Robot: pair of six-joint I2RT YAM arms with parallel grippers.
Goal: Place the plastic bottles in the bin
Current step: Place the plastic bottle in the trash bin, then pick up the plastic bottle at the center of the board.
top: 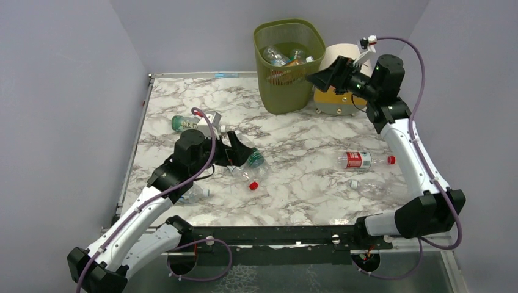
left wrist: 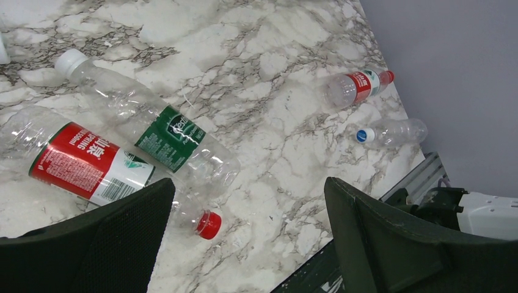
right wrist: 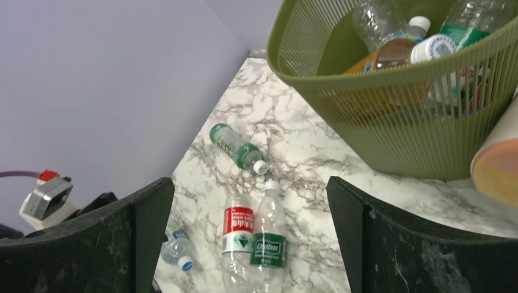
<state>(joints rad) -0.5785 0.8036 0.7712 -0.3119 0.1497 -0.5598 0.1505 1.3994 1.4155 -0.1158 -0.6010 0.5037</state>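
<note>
Left gripper [left wrist: 249,186] hovers high over the marble table [top: 305,137], fingers spread wide, nothing between them. Right beneath it lie a red-labelled bottle [left wrist: 85,162] and a green-labelled bottle [left wrist: 168,137], side by side and touching. There's the danger: a close here could catch both, or pinch one off-centre so the slick round plastic squirts out and rolls away. Over at the olive mesh bin [top: 287,91], with the binned bottles [right wrist: 391,55] piled inside, the right gripper [right wrist: 250,183] hangs just beside the rim, fingers apart and empty. A careless swing could clip that rim and tip the bin. The far red-labelled bottle [top: 359,160], blue-capped bottle [left wrist: 391,131] and green-tinted bottle [top: 183,123] lie scattered, well apart.
</note>
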